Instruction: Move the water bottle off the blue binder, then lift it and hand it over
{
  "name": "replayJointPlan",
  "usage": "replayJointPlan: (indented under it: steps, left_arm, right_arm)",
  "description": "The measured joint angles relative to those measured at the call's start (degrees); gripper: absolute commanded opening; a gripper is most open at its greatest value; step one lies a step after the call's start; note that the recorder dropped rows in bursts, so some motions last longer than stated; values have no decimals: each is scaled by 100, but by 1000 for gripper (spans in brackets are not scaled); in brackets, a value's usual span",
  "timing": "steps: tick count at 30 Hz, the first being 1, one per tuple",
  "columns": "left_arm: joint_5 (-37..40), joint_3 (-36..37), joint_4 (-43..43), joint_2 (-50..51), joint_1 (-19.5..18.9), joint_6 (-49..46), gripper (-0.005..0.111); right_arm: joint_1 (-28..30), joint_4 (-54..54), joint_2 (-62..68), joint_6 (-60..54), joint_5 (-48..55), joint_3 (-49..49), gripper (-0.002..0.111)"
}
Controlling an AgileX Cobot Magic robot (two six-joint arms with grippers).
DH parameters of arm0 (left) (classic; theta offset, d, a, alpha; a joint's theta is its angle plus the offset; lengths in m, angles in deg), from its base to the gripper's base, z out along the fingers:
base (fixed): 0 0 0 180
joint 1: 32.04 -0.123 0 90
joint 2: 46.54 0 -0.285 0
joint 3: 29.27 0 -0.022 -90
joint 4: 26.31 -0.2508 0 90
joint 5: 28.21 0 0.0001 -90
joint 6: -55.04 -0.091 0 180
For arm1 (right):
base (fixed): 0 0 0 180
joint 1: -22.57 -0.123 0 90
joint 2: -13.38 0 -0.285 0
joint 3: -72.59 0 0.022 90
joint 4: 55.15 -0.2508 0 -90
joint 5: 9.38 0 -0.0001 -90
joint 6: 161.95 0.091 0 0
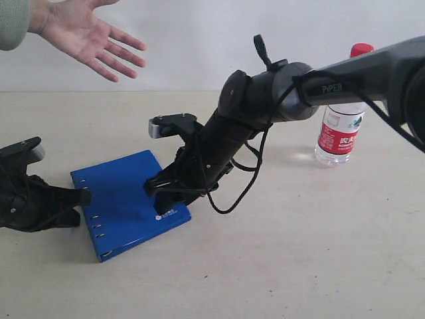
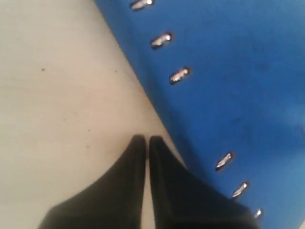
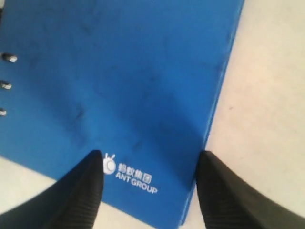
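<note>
The blue binder (image 1: 119, 199) lies flat on the table with nothing on it. The water bottle (image 1: 340, 133) stands upright on the table at the back right, partly behind my right arm, well away from the binder. My right gripper (image 1: 158, 198) reaches across and hangs open over the binder's near right corner; in the right wrist view its open fingers (image 3: 150, 160) straddle the binder (image 3: 124, 71) by the white logo (image 3: 136, 174). My left gripper (image 1: 85, 196) is shut and empty at the binder's spine edge. Its shut tips (image 2: 143, 140) rest on the table beside the binder (image 2: 228, 71).
An open human hand (image 1: 86, 33) is held palm up at the back left above the table. My right arm (image 1: 279, 93) spans the middle of the scene. The table (image 1: 299, 252) is light beige.
</note>
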Motion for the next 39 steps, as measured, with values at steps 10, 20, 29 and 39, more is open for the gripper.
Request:
replayJointPlan:
  steps: [10,20,29,39]
  left_arm:
    - [-30,-322,0,222,-26,83,4]
    - [266,-357,-10,269,-39,83,4]
    - [386,-357,-10,279,-29,10,4]
    - [-235,179,1313,-544,-378,-1012,8]
  right_arm:
    - [-48,-563,-456,-766,641,40,52]
    - [-112,-2017,-459,-1358,423,6,52]
    - [-86,-2325,118,-1384,-89,18,0]
    - [-111,-2565,-59,-1683,-133,7,0]
